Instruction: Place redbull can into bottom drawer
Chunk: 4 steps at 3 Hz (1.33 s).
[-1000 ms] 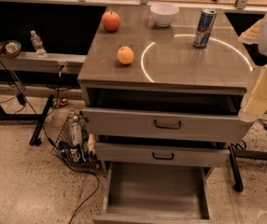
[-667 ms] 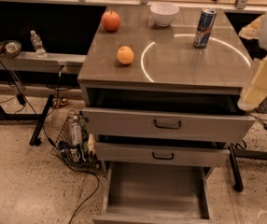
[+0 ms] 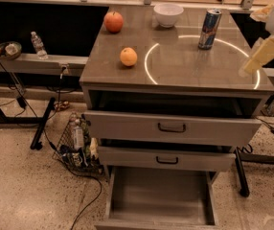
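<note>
Gripper (image 3: 262,55) hovers right of the redbull can (image 3: 209,28) — wide open, not clenched; a glancing approach could topple it, never reaching the bottom drawer (image 3: 160,198).

Speckled floor (image 3: 17,190), grey side table (image 3: 31,63)

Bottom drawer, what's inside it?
Only bare grey floor shows inside the bottom drawer; its back is hidden under the drawer above. The redbull can stands on the cabinet top, the gripper at right.
</note>
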{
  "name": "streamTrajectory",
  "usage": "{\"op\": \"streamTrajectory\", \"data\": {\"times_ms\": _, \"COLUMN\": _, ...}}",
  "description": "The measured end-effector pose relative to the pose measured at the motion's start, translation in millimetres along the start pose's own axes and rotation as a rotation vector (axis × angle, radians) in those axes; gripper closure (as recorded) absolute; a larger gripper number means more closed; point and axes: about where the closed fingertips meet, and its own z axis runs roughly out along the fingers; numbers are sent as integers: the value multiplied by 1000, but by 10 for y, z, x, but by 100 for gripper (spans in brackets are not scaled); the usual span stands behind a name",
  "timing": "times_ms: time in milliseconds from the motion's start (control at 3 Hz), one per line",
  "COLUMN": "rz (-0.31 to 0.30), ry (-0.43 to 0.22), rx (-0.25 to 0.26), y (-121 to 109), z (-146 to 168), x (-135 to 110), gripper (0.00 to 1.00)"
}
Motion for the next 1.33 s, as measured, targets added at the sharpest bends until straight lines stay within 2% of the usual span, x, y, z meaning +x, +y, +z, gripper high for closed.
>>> {"op": "streamTrajectory", "data": {"times_ms": 333, "rz": 54, "ry": -93, "rx": 98, "y": -600, "z": 283, "x": 204, "gripper": 0}}
{"op": "streamTrajectory", "data": {"times_ms": 667, "rz": 60, "ry": -138, "rx": 164, "y": -895, "z": 209, "x": 175, "gripper": 0}}
{"op": "streamTrajectory", "data": {"times_ms": 1000, "rz": 71, "ry": -150, "rx": 156, "y": -883, "z": 268, "x": 164, "gripper": 0}}
{"op": "streamTrajectory", "data": {"times_ms": 1333, "rz": 104, "ry": -260, "rx": 147, "y": -1040, "z": 663, "x": -239, "gripper": 0}}
